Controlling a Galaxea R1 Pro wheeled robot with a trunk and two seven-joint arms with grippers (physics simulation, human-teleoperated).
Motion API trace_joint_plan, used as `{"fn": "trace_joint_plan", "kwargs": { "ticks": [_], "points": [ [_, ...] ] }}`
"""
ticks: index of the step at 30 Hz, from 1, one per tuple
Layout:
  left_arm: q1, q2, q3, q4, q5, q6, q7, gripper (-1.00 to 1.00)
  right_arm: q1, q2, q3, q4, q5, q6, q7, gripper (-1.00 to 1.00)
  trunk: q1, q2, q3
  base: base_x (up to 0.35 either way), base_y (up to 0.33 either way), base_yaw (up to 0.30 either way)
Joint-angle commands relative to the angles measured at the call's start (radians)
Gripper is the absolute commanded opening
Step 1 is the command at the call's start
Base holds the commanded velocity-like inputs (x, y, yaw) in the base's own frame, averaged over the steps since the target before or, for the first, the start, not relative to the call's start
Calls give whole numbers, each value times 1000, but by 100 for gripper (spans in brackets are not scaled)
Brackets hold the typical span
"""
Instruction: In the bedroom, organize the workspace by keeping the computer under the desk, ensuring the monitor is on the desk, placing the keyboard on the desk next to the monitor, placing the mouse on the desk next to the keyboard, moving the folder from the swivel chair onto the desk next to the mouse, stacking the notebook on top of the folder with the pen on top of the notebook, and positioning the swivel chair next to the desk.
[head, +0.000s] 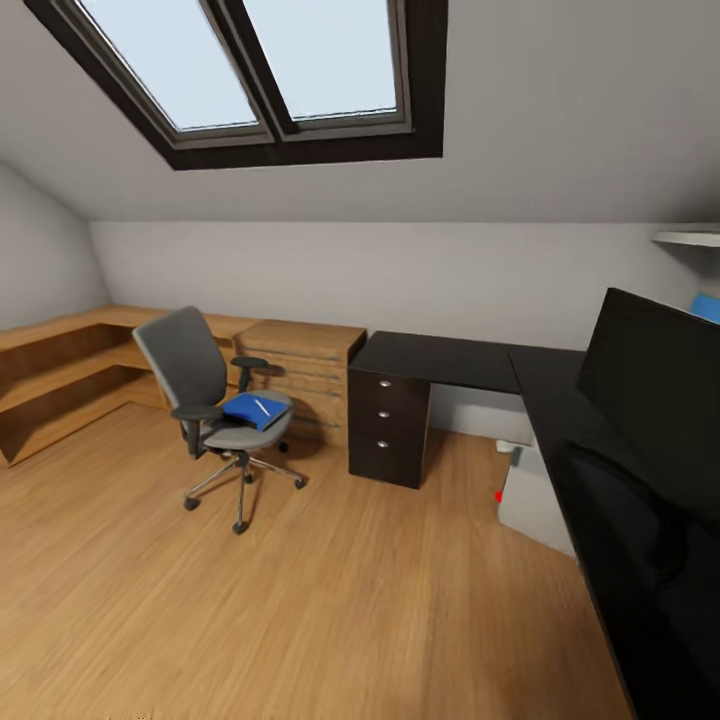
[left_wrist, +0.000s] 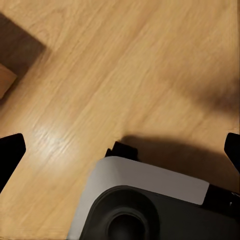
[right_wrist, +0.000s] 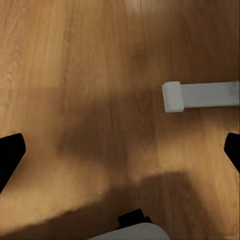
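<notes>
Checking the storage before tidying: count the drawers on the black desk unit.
3 drawers, stacked in the desk's black unit: top, middle, bottom.

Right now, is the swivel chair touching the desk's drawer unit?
Apart. The head view shows the swivel chair standing on open floor, with a wooden dresser behind it and a strip of bare floor between its base and the desk's black drawer unit.

We face an attic room with sloped grey walls (head: 300, 270) under a dark-framed skylight (head: 270, 80) showing pale daylight. A light wood floor (head: 330, 600) spreads below us. Low wooden shelving (head: 60, 370) runs along the left wall into the corner, meeting a wooden dresser (head: 305, 375). A pale shelf (head: 690, 238) sits high at right.
</notes>
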Motion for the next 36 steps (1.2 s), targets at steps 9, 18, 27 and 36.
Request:
{"fn": "trace_joint_plan", "kwargs": {
  "ticks": [9,18,27,36],
  "points": [
    [0,-1,-3,1,7,-3,-4,100,-1,2,-7,2,3,-4,2,100,-1,-1,-12,-304,-166,-189],
    [0,-4,-4,1,-15,-3,-4,100,-1,1,-5,2,3,7,1,100,-1,-1,-22,-195,-290,-128],
    [0,-4,-4,2,-55,-3,-3,100,-1,-2,-3,1,2,66,0,100,-1,-1,-23,-147,-315,-16],
    [0,-3,-4,1,-60,-4,-2,100,-1,-6,-4,1,1,171,-1,100,-1,-1,-23,-195,-269,-1]
  ]
}}
